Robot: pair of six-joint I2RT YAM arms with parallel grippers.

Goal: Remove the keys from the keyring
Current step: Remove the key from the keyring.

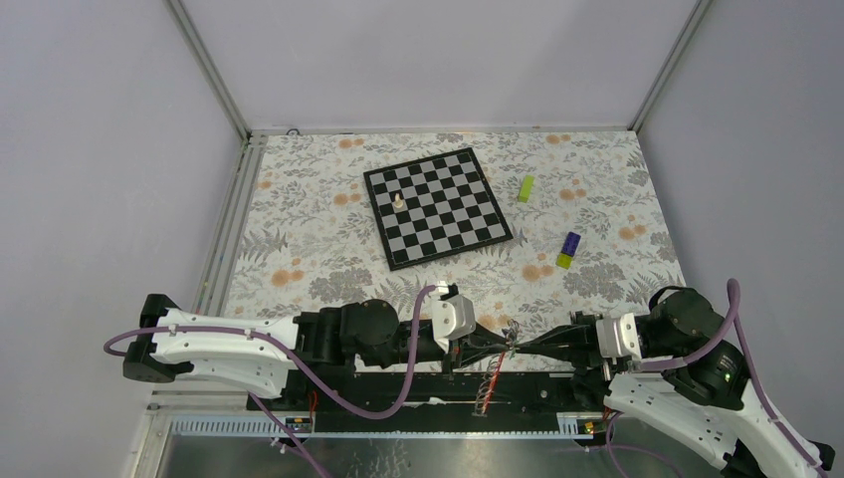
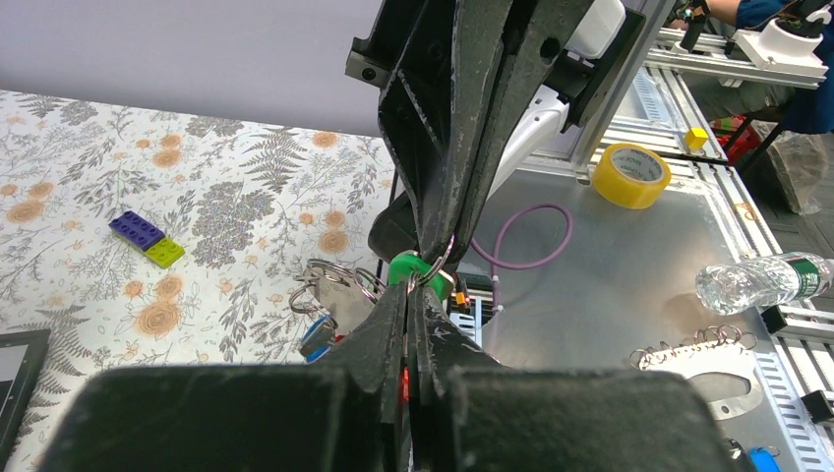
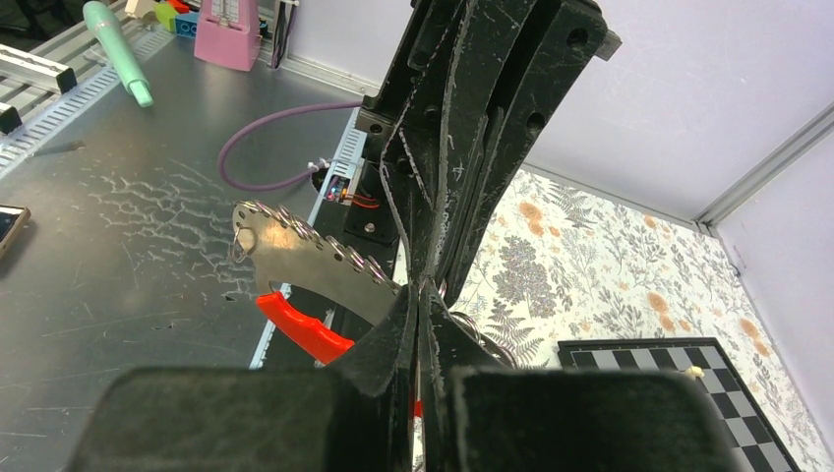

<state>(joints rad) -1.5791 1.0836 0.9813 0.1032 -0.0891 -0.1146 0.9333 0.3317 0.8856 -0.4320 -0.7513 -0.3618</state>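
Working across the near table edge, we find the left gripper [image 1: 493,347] reaching rightward, its fingers pressed together and apparently pinching the keyring [image 2: 445,258] at their tips. We note the keys [image 2: 413,267], one green-headed and one blue-headed, bunched on the ring beside the pinch, toward the far side of the table, with the red strap [image 1: 487,384] hanging beneath. The right gripper [image 1: 527,346] reaches leftward, likewise closed on the same ring. Both arms are equally near. They lie in one line, tip to tip, so we judge any separating move must run along that left-right axis.
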